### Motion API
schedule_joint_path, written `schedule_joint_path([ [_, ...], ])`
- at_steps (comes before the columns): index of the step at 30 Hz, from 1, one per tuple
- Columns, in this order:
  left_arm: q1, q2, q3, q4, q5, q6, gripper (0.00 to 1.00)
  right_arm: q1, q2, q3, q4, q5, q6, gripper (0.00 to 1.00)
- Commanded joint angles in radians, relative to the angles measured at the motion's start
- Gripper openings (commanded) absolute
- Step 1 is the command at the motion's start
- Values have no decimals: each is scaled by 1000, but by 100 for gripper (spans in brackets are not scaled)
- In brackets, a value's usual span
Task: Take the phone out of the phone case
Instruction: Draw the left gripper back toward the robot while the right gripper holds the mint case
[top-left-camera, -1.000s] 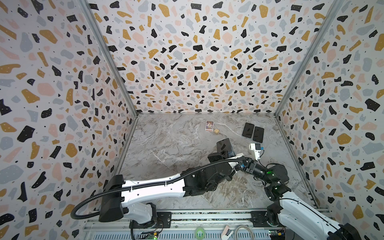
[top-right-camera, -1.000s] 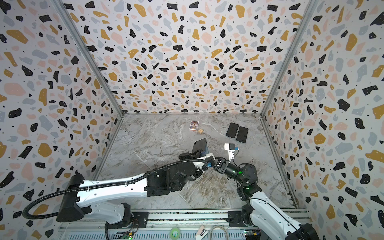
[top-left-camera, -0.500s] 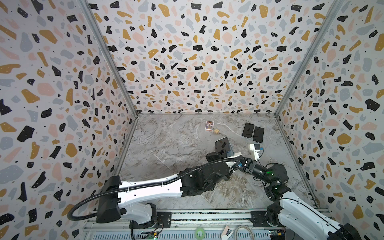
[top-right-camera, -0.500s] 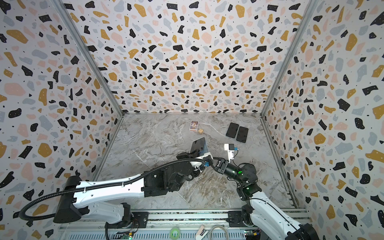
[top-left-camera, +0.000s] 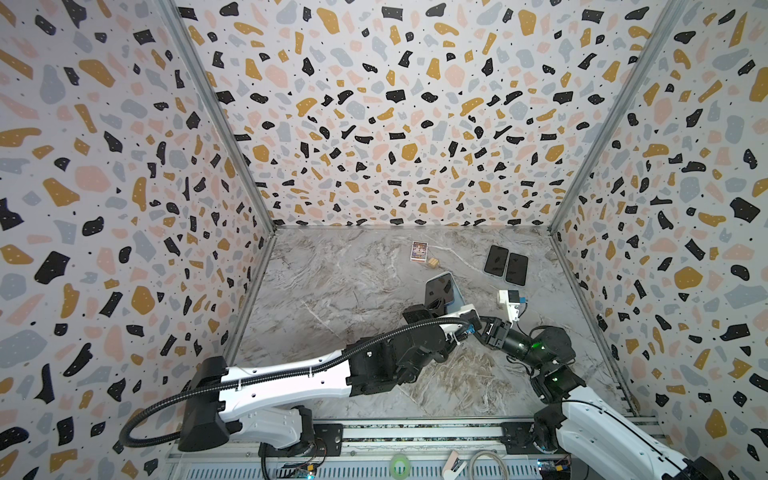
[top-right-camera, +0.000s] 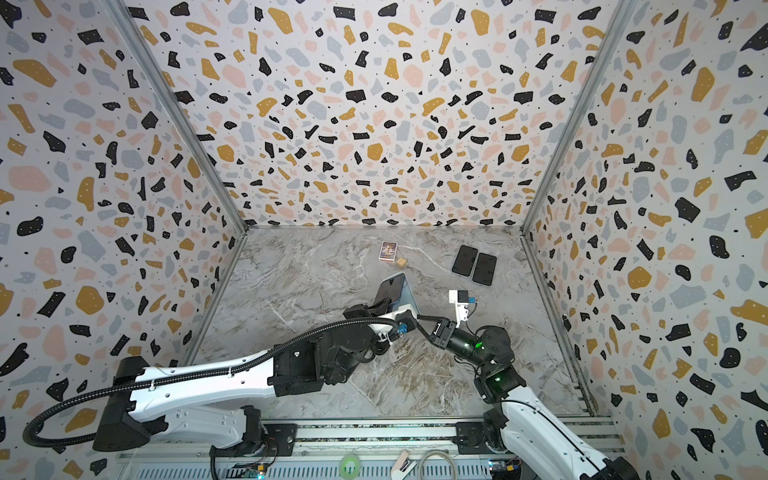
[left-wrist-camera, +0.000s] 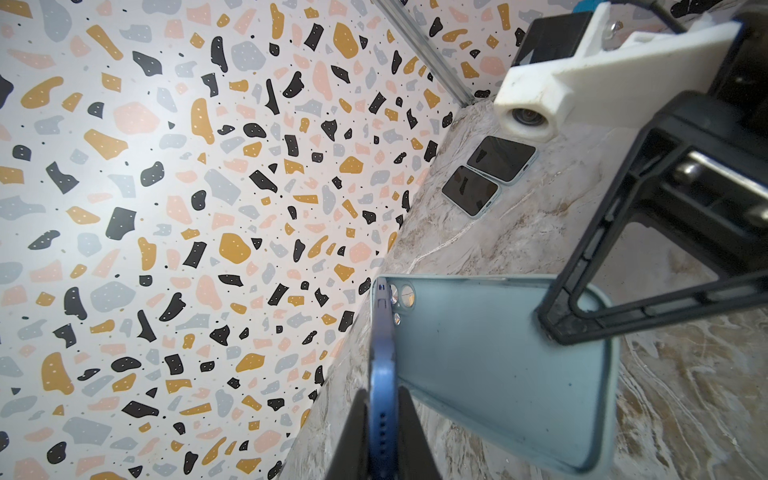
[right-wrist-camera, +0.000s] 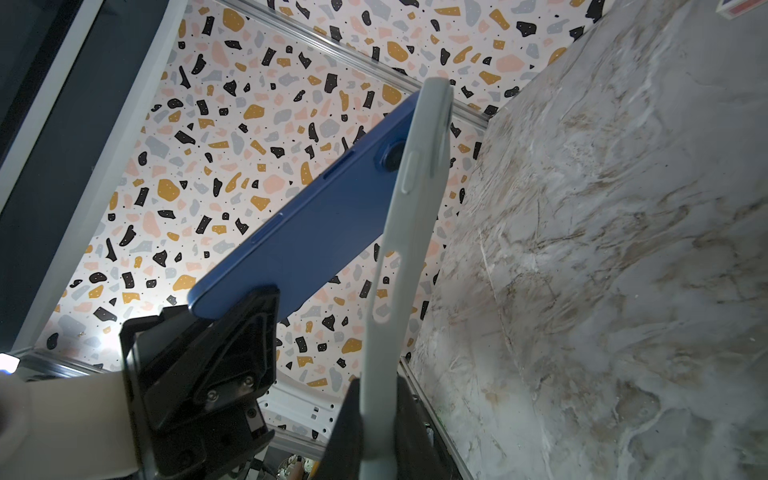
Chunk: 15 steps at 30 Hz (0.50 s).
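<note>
Phone (right-wrist-camera: 316, 224) end hidden by left claw (right-wrist-camera: 245, 305).

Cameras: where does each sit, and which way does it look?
Both top views: high at the front, looking down on the grey marble table; both arms show.
Left wrist: on the left arm, looking along the left gripper, shut on the blue phone; the right gripper shows too.
Right wrist: on the right arm, looking along its gripper, shut on the pale grey-green phone case; left gripper too.
Shared: both wrist views show phone and case splayed apart.
</note>
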<state>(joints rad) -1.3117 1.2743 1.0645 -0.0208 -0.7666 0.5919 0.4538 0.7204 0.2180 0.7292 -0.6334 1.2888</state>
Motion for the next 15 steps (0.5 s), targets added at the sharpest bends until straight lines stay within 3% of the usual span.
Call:
schedule_joint_path([
  [1,3,-41,-19,40,0,13,0,0,-18,49,-14,41,-25,0],
  [9,-3,-80,-17,2,46,-19,0,0,9,44,-26,57,-14,0],
  [15,-34,-104,-46,-25,22,-56,0,0,20,30,-27,76,-2,0],
])
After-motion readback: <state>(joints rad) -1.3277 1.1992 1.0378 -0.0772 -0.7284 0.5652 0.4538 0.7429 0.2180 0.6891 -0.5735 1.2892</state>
